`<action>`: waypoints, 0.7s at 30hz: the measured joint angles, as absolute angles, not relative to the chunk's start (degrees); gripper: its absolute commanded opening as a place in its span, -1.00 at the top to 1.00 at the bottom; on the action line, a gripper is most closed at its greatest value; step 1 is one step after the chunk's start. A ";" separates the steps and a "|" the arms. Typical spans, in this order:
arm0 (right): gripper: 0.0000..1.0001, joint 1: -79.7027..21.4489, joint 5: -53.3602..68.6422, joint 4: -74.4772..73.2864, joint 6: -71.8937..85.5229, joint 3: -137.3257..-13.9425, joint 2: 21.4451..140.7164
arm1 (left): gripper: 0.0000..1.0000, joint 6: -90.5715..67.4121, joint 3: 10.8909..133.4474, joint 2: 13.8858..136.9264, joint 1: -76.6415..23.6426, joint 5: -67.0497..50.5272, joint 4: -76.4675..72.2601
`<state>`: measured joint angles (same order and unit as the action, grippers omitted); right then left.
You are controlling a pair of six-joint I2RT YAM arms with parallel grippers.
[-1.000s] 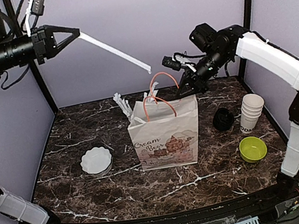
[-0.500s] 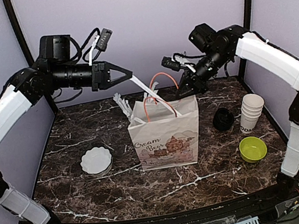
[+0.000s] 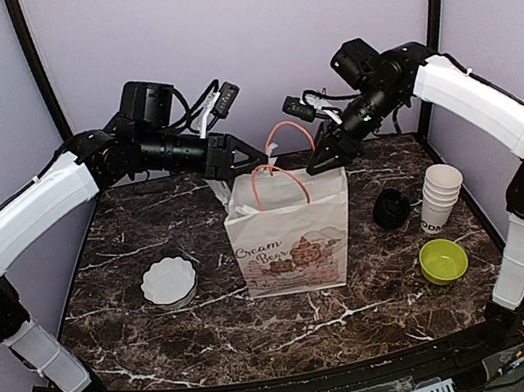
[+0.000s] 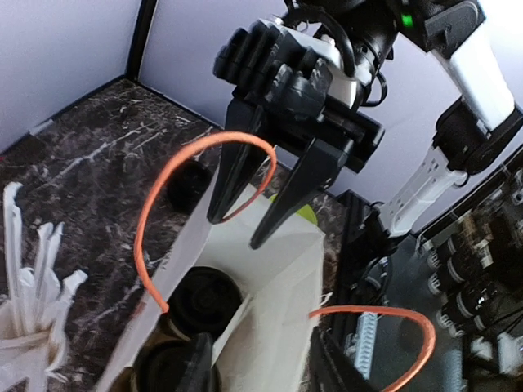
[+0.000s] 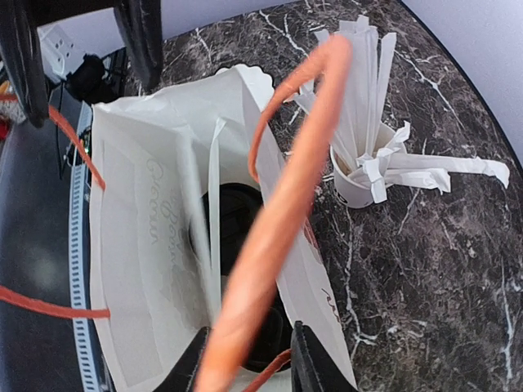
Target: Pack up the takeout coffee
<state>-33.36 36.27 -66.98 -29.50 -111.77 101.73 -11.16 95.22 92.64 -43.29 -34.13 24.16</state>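
The takeout coffee sits inside the white paper bag [image 3: 290, 242]: two black lids [image 4: 200, 298] show side by side in the left wrist view, and two lids show in the right wrist view. A thin white straw [image 5: 214, 212] leans inside the bag. My left gripper [image 3: 254, 160] hovers open over the bag's rear left rim, with nothing between its fingers [image 4: 196, 371]. My right gripper [image 3: 316, 166] is at the rear right rim, jaws parted around the rear orange handle [image 5: 278, 204], which rests against one finger.
A white cup of wrapped straws [image 3: 213, 179] stands just behind the bag. To the right are a loose black lid [image 3: 390, 207], a stack of lidless white cups [image 3: 440, 193] and a green bowl [image 3: 443, 259]. A white fluted dish [image 3: 168, 279] lies at the left.
My left arm swung down and right to the bag with a long white straw, then opened; the straw is now inside the bag. My right gripper's jaws loosened on the handle.
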 measured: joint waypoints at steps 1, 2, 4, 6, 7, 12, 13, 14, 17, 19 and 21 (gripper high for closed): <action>0.19 -33.26 36.18 -67.00 -29.54 -112.07 101.73 | -0.09 -10.57 96.12 92.90 -43.29 -33.21 25.30; 0.15 -32.99 36.16 -67.02 -29.50 -112.53 101.73 | -0.13 -10.02 97.36 93.19 -43.29 -31.88 26.74; 0.08 -32.56 36.14 -66.92 -29.23 -113.43 101.73 | -0.24 -8.56 99.68 93.36 -43.29 -28.73 29.32; 0.02 -31.64 35.99 -66.67 -28.77 -114.06 101.67 | -0.32 -6.87 102.39 93.32 -43.29 -25.26 31.62; -0.02 -30.89 35.94 -66.50 -28.60 -114.26 101.60 | -0.38 -6.15 103.50 93.32 -43.29 -23.66 32.34; -0.06 -25.58 35.73 -65.76 -27.79 -114.34 100.01 | -0.58 -1.52 109.86 92.49 -43.22 -12.51 36.18; -0.05 -24.25 35.73 -65.43 -27.55 -114.17 99.09 | -0.63 -0.58 110.32 91.88 -43.22 -10.26 36.60; -0.04 -22.83 35.68 -64.82 -27.27 -113.62 97.76 | -0.65 0.08 110.45 91.11 -43.11 -7.09 36.88; -0.15 -19.14 34.81 -61.19 -25.80 -109.32 91.42 | -0.72 2.35 109.49 87.88 -42.83 1.52 36.80; -0.51 -16.71 33.39 -56.07 -24.21 -103.92 85.12 | -0.82 3.33 106.52 84.58 -42.41 6.87 35.81; -0.95 -15.07 30.96 -49.15 -21.45 -95.64 77.19 | -0.93 4.19 102.30 80.51 -41.67 11.90 34.57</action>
<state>-15.07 30.96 -49.15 -21.45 -95.64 77.19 4.19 102.30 80.51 -41.67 11.90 34.57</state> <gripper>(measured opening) 0.696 0.900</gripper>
